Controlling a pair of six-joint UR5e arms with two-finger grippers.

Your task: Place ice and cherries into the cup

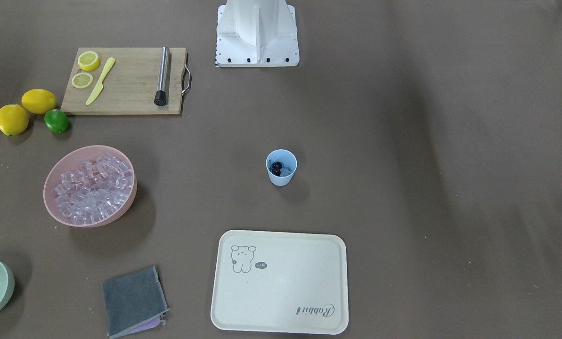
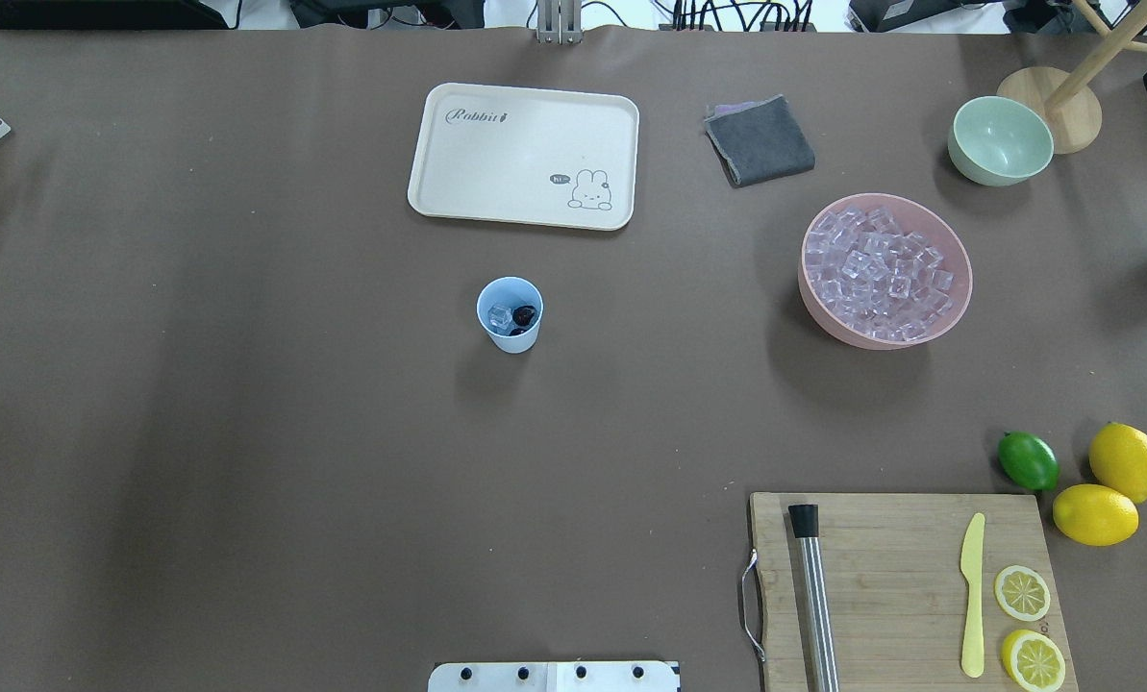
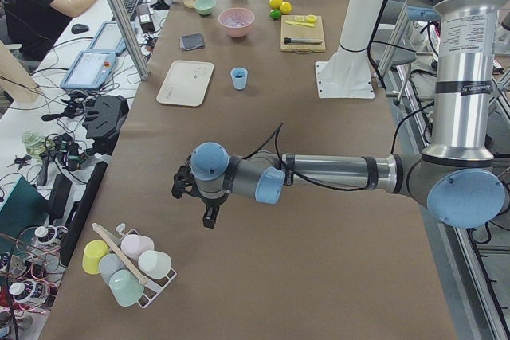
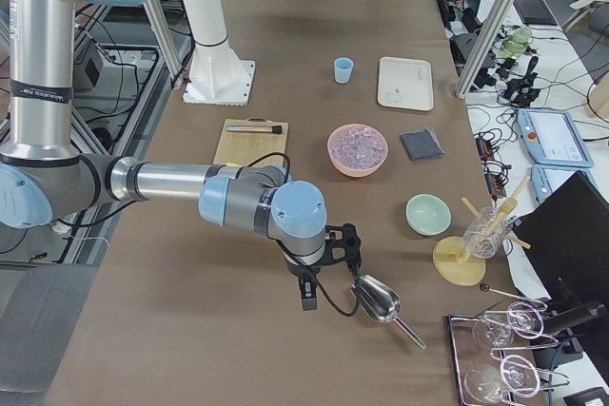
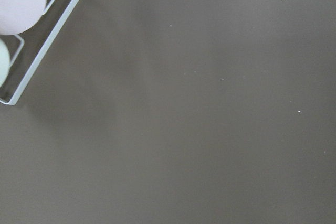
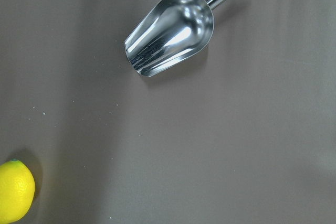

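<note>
Cup [image 2: 512, 342] stands upright on the brown counter [image 2: 246, 432], slightly left of centre in my overhead view, on the robot's side of the cream tray [image 2: 525, 154] and apart from it. Inside the cup I read one clear cube of ice [image 2: 501, 315] on the left and the dark cherries [image 2: 525, 314] beside it on the right. Sweeping from the left end: the left tool [image 3: 210, 219] hangs above bare counter near a wire rack [image 5: 53, 38] of pastel cups. It shows only in a side view, and its jaws are parted. Right of the tray lies a folded grey cloth [image 2: 759, 140]. Further right sits the pink bowl [image 2: 871, 336], heaped with more ice and well apart from the cup. Beyond it, toward the far right corner, is the pale green bowl [image 2: 1000, 140]. On the near right, a wooden board [image 2: 900, 577] carries a steel muddler [image 2: 813, 596], a yellow knife [image 2: 972, 596] and two lemon slices [image 2: 1022, 593]. A lime [image 2: 1028, 460] and two whole lemons [image 2: 1127, 461] rest just off its far right corner. At the right end, the right tool [image 4: 309, 297] hangs over the counter just beside a metal scoop [image 4: 379, 299] lying there. This tool also shows only in a side view, and it is parted.
</note>
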